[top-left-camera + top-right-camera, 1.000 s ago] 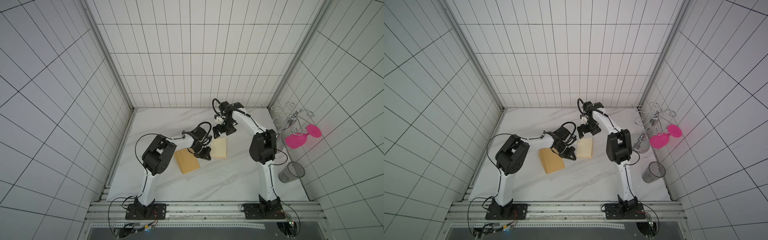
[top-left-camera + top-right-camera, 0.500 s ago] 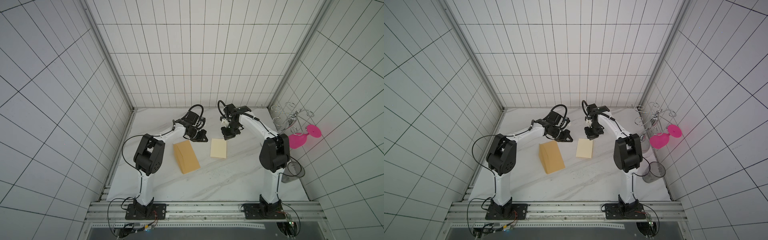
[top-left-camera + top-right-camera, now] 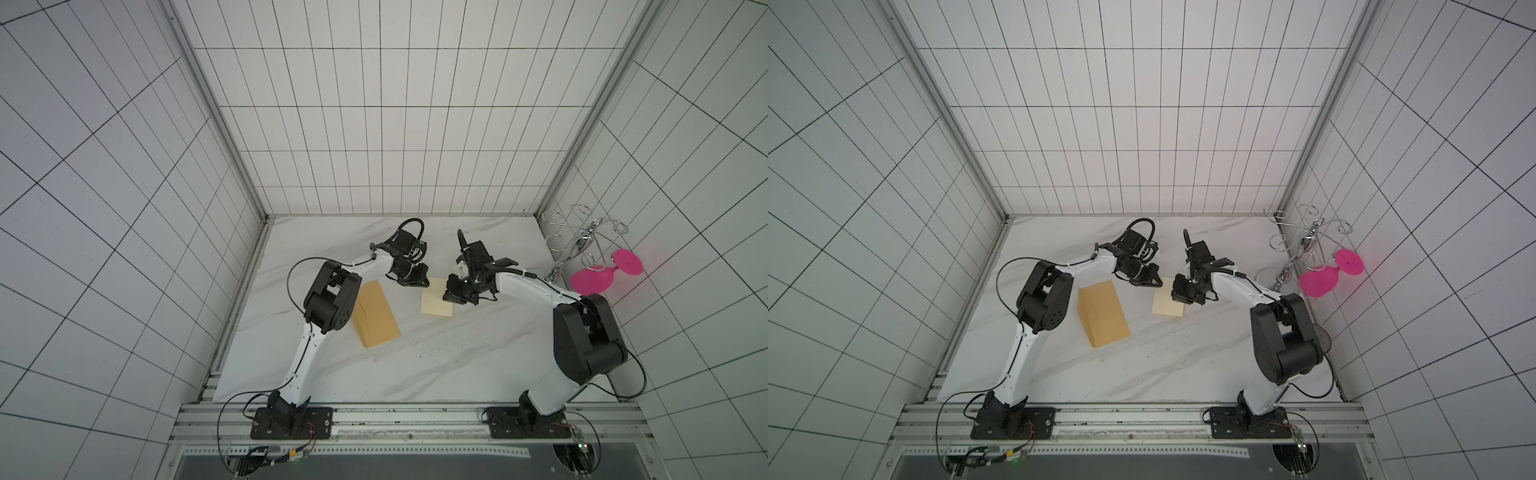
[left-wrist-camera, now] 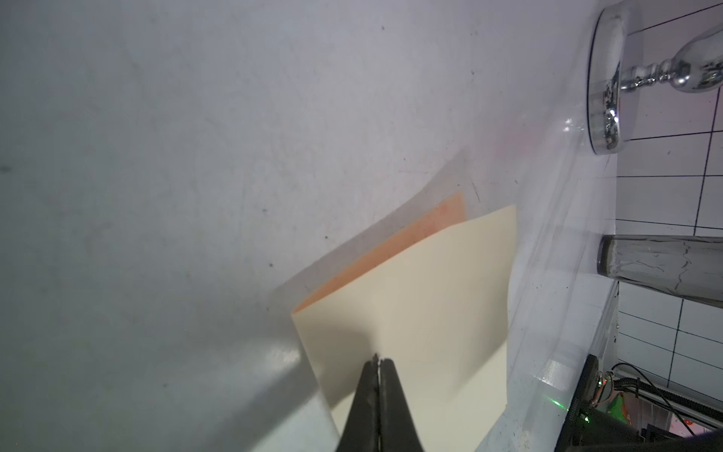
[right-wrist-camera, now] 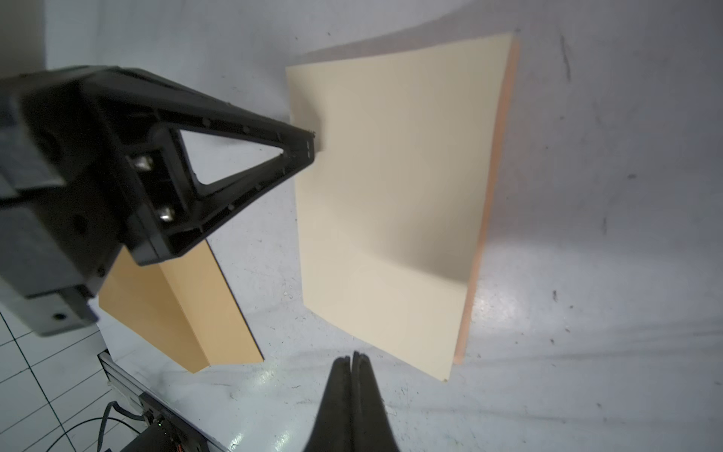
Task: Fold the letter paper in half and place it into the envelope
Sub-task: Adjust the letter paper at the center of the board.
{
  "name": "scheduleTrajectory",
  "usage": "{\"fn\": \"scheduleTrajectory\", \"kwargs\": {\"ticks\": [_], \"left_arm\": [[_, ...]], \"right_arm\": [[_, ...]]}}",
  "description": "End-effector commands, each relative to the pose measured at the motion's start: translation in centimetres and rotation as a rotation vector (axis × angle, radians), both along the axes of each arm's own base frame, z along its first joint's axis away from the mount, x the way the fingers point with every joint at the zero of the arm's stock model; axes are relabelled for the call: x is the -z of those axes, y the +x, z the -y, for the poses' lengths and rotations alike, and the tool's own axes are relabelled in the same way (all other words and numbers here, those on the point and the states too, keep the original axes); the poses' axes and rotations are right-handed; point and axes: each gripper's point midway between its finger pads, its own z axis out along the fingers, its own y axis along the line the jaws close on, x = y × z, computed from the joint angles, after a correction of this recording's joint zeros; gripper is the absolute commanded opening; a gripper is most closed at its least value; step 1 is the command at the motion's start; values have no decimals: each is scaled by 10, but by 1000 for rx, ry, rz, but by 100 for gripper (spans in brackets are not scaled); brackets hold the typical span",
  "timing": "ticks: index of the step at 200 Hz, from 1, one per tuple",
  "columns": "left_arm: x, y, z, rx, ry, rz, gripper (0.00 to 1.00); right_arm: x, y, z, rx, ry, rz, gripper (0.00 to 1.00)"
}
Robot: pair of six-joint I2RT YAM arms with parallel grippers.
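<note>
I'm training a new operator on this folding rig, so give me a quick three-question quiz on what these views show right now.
1. True or false: the letter paper already sits inside the envelope.
2. Pick one. The left gripper and the right gripper are: A) both open; B) both shut; C) one open, one shut.
3. Short answer: which paper item lies right beside the elbow of the left arm in both top views?

Key: 1 false, it lies apart on the table; 2 B; 3 the envelope.
</note>
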Motion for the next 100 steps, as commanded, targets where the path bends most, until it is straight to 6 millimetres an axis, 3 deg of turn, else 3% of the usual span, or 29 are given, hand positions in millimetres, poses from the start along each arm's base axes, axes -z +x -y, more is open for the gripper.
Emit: {"fn": "scheduleTrajectory", "kwargs": {"ticks": [1,40,100], "left_arm": [[-10,15,15,-9,-41,61,0],[5,10,12,-14,-28,32,0],[10,9,-20,-68,-10,14,0]], "right_arm": [[-1,16,-5,102,79,38,0],[29,12,-1,94,48,-35,0],[73,-10,15,73,-45,-158,0]]}}
